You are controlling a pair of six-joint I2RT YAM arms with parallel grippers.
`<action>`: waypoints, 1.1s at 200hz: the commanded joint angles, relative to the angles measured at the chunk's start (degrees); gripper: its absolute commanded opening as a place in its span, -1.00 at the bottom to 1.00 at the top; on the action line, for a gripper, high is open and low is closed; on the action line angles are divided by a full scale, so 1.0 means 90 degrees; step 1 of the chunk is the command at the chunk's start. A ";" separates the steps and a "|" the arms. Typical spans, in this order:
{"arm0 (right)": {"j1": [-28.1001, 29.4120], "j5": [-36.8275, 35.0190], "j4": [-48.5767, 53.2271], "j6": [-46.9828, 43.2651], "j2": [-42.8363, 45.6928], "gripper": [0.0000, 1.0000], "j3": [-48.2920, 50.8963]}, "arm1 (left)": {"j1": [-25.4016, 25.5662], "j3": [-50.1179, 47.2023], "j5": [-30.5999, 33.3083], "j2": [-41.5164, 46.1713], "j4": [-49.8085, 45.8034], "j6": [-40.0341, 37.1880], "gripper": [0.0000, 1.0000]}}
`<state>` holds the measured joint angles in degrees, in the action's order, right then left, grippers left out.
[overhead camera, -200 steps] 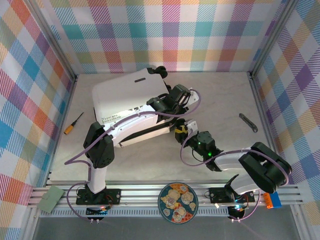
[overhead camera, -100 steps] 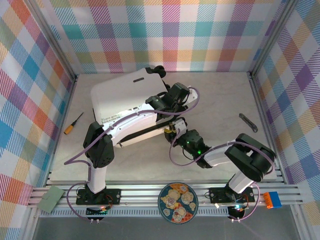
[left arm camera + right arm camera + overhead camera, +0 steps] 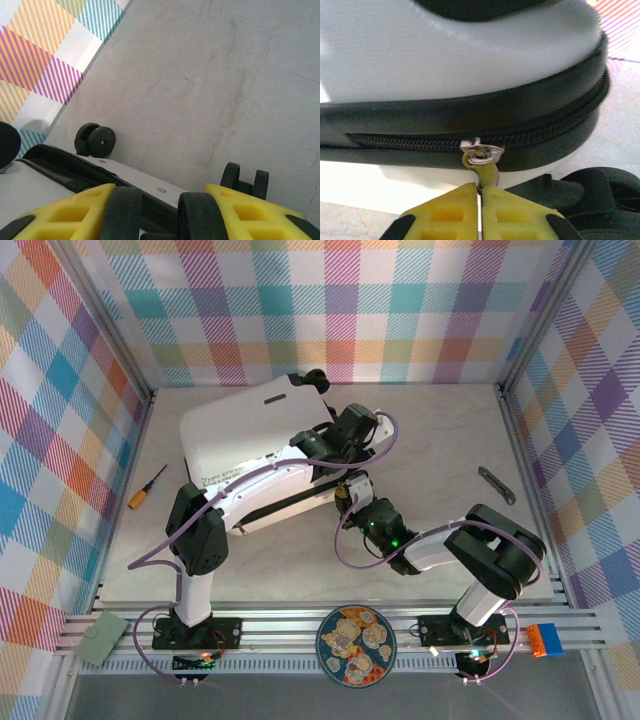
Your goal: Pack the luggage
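The luggage, a white hard-shell suitcase with a black zipper band, lies closed on the table, left of centre. My left gripper reaches over its right end. In the left wrist view its black pads straddle the suitcase rim, clamped on it, with two wheels beyond. My right gripper is at the near right corner. Seen from the right wrist, that gripper is shut on the metal zipper pull, which hangs from the zipper band under the white shell.
An orange-handled screwdriver lies at the left wall. A grey tool lies at the right. A patterned plate, a green block and a blue-orange block sit on the front rail. Plaid walls enclose the table.
My right gripper moved left and forward to the suitcase's near right corner and closed on the zipper pull. The suitcase shifted slightly left. The left gripper kept its hold.
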<state>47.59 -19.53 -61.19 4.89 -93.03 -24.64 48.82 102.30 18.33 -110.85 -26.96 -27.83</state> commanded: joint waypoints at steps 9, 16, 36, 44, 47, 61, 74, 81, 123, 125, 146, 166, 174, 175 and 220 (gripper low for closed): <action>-0.0137 -0.0435 -0.0264 -0.0077 0.0502 -0.94 0.0180 | -0.0027 0.0191 -0.0035 0.0510 0.1101 0.1509 -0.85; -0.0151 -0.0457 -0.0243 -0.0099 0.0585 -0.97 0.0231 | -0.0028 0.0177 -0.0034 0.0525 0.1114 0.1511 -0.86; -0.0231 -0.0467 -0.0139 -0.0112 0.0778 -1.00 0.0330 | -0.0033 0.0111 -0.0053 0.0559 0.1151 0.1501 -0.86; -0.0256 -0.0467 -0.0099 -0.0122 0.0841 -1.00 0.0354 | -0.0028 0.0093 -0.0087 0.0578 0.1155 0.1506 -0.86; -0.0272 -0.0467 -0.0091 -0.0123 0.0865 -1.00 0.0369 | -0.0033 0.0090 -0.0101 0.0583 0.1157 0.1508 -0.86; -0.0340 -0.0419 -0.0057 -0.0137 0.0946 -1.00 0.0415 | -0.0031 0.0069 -0.0127 0.0588 0.1167 0.1502 -0.87; -0.0393 -0.0368 0.0001 -0.0136 0.1014 -1.00 0.0443 | -0.0026 0.0059 -0.0127 0.0598 0.1163 0.1498 -0.87; -0.0405 -0.0322 0.0021 -0.0147 0.1040 -1.00 0.0453 | -0.0027 0.0059 -0.0134 0.0598 0.1166 0.1495 -0.87; -0.0444 0.0494 -0.0106 -0.0239 0.0997 -0.87 0.0541 | -0.0026 0.0084 -0.0157 0.0598 0.1169 0.1484 -0.87; -0.0444 0.0569 -0.0167 -0.0233 0.0973 -0.84 0.0560 | -0.0032 0.0092 -0.0153 0.0598 0.1164 0.1482 -0.87; -0.0437 0.0978 -0.0379 -0.0172 0.0769 -0.60 0.0597 | -0.0033 0.0088 -0.0152 0.0598 0.1169 0.1482 -0.87; -0.0435 0.1150 -0.0536 -0.0133 0.0609 -0.47 0.0598 | -0.0033 0.0089 -0.0142 0.0607 0.1169 0.1479 -0.87; -0.0435 0.1186 -0.0546 -0.0123 0.0568 -0.45 0.0574 | -0.0028 0.0091 -0.0135 0.0607 0.1169 0.1474 -0.87; -0.0435 0.1190 -0.0546 -0.0123 0.0565 -0.45 0.0572 | -0.0031 0.0089 -0.0133 0.0607 0.1164 0.1473 -0.87; -0.0415 0.1301 -0.0542 -0.0104 0.0350 -0.43 0.0428 | -0.0034 0.0108 -0.0153 0.0607 0.1169 0.1479 -0.87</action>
<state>43.83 -9.69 -63.42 3.73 -88.58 -19.81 48.82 101.89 18.09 -110.83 -27.07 -27.79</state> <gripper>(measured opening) 0.284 0.438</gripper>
